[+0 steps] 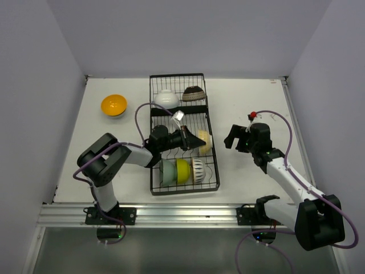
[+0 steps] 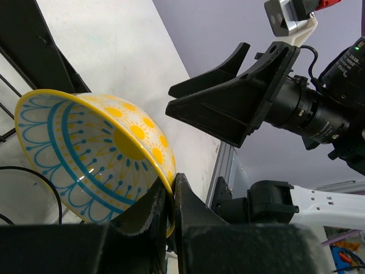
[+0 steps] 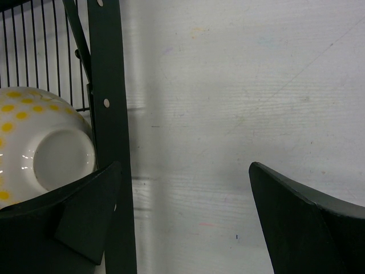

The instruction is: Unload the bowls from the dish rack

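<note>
The black wire dish rack (image 1: 212, 149) lies lengthwise in the middle of the table. My left gripper (image 1: 193, 140) is over it, shut on the rim of a cream bowl with yellow dots (image 1: 205, 141). In the left wrist view, its fingers (image 2: 170, 184) pinch the yellow rim of this bowl (image 2: 91, 151), which has a blue and yellow pattern inside. My right gripper (image 1: 233, 137) is open and empty, just right of the rack. In the right wrist view, it (image 3: 185, 166) faces the rack's side rail (image 3: 109, 114) and the bowl's underside (image 3: 43, 151).
A white bowl (image 1: 165, 98) and a dark brown patterned bowl (image 1: 194, 93) sit in the rack's far section. A pale green bowl (image 1: 167, 171), a yellow-green one (image 1: 183, 169) and a white black-striped one (image 1: 198, 168) stand at the near end. An orange bowl (image 1: 114, 105) rests on the table far left.
</note>
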You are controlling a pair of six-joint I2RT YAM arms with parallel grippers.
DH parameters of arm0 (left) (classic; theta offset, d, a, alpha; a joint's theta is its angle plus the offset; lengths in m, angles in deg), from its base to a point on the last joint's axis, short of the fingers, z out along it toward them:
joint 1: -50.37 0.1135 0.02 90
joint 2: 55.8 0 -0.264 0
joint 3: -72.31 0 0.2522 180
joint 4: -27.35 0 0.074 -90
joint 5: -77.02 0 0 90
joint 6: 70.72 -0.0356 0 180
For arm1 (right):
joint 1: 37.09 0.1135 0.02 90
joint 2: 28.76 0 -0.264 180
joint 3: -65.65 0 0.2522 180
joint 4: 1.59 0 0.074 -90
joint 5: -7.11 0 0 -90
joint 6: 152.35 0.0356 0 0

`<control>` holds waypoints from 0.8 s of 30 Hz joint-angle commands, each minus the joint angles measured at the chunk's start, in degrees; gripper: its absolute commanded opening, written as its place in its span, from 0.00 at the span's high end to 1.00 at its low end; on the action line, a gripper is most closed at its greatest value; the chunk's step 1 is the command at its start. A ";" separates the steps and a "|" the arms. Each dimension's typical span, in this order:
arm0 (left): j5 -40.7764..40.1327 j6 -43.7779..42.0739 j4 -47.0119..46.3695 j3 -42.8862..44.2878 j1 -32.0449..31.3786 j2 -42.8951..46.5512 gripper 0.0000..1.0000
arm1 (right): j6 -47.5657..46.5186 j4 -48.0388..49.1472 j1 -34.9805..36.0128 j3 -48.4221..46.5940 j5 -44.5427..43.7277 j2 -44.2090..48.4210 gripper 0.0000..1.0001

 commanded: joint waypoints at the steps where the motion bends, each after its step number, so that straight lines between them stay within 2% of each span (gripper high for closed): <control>1: 5.25 0.23 -11.83 3.47 0.22 0.74 1.00 | -0.44 0.73 0.25 -1.96 -0.90 0.04 0.01; 5: 6.83 -0.73 -11.48 3.91 0.57 0.48 1.00 | -0.35 0.73 0.25 -1.96 -0.90 -0.05 0.02; 11: 9.82 -5.21 -4.46 6.55 1.18 0.48 1.00 | -0.44 0.73 0.26 -1.96 -0.99 0.04 0.01; 18: 11.13 -7.41 -1.63 7.95 2.06 1.88 1.00 | -0.44 0.64 0.25 -1.96 -0.99 0.04 0.02; 22: 13.16 -9.60 -0.58 9.71 2.15 4.68 1.00 | -0.35 0.64 0.25 -2.05 -1.16 -0.05 0.01; 24: 14.30 -11.71 2.92 10.68 2.15 6.79 1.00 | -0.44 0.64 0.34 -2.05 -1.16 0.04 0.01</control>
